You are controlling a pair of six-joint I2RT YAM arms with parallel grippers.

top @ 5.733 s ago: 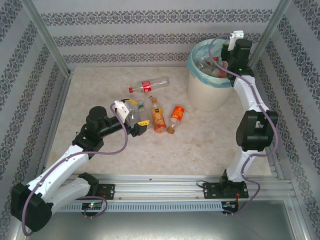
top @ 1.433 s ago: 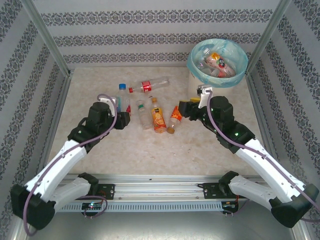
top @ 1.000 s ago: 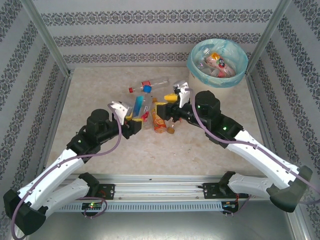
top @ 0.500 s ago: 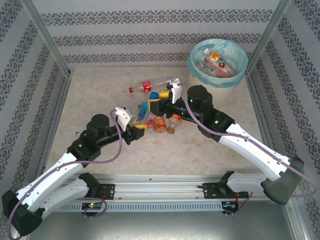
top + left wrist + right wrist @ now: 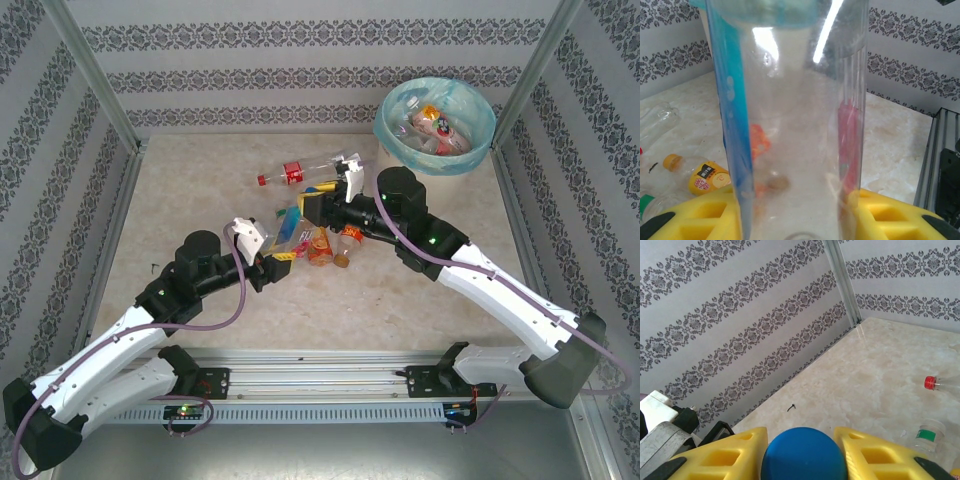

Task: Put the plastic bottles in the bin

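Top external: left gripper (image 5: 280,243) jaws are clamped on the lower body of a clear blue-label bottle (image 5: 289,220), mid-counter, tilted up toward the right and apparently lifted off the counter (image 5: 180,180). Left wrist agrees: the body is wedged between the yellow pads (image 5: 880,210). Loose bottles (image 5: 320,243) lie just beside it. Right gripper (image 5: 315,203) jaws sit on the blue cap (image 5: 804,452) and look to touch it on both sides, so both arms are on one bottle. Bin (image 5: 381,130) is at the far right, well apart, with several bottles inside. Risks: the cap is small and round, so a cap-only grip may slip or swing once the left lets go. If one arm moves before the other releases, they fight over the bottle. A drop scatters the loose ones.
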